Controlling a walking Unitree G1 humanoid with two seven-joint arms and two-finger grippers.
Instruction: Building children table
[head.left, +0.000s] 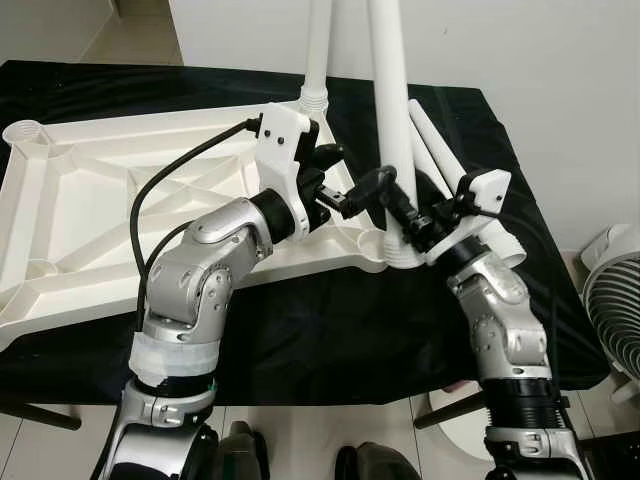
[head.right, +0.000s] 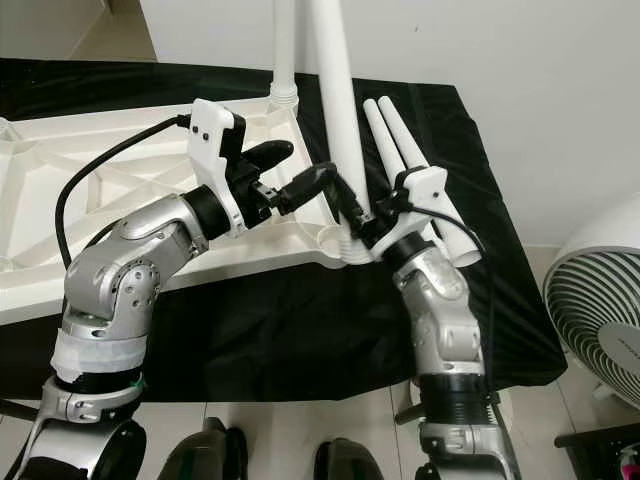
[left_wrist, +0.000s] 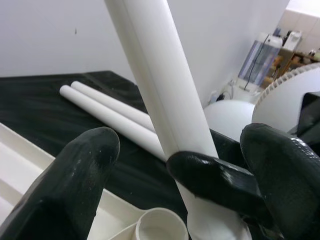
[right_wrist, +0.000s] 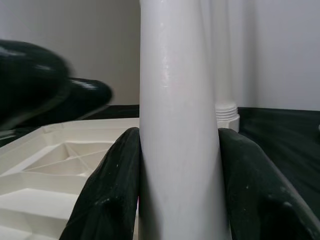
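Silver arms rise from the near edge, one each side; between them lies a black cloth (head.left: 330, 330) covering a table; white tabletop (head.left: 110, 230) lies upside down on the cloth, ribbed underside up, filling the left and middle, with round leg sockets at its corners.

Right gripper (head.left: 400, 205) sits at the tabletop's near right corner, fingers clamped on an upright white table leg (head.left: 390, 110); right wrist view shows the two black fingers (right_wrist: 112, 190) pressed against either side of the leg; leg's lower end is held beside the near right corner socket (head.left: 395, 250), which is still empty.

Left gripper (head.left: 335, 180) is just left of that leg, above the tabletop's right edge; fingers apart, holding nothing; upper finger near the far socket side, lower one reaching toward the held leg; left wrist view shows its two fingers (left_wrist: 82, 175) spread wide with the leg between and beyond them, and a right-gripper finger wrapped round the leg.

Second white leg (head.left: 318, 50) stands upright at the far right corner of the tabletop, threaded collar at its base; two spare white legs (head.left: 440, 150) lie side by side on the cloth, right of the held leg, running far to near.

White fan (head.right: 600, 330) stands on the tiled floor at the right, beside the table; white wall (head.left: 520, 50) behind.
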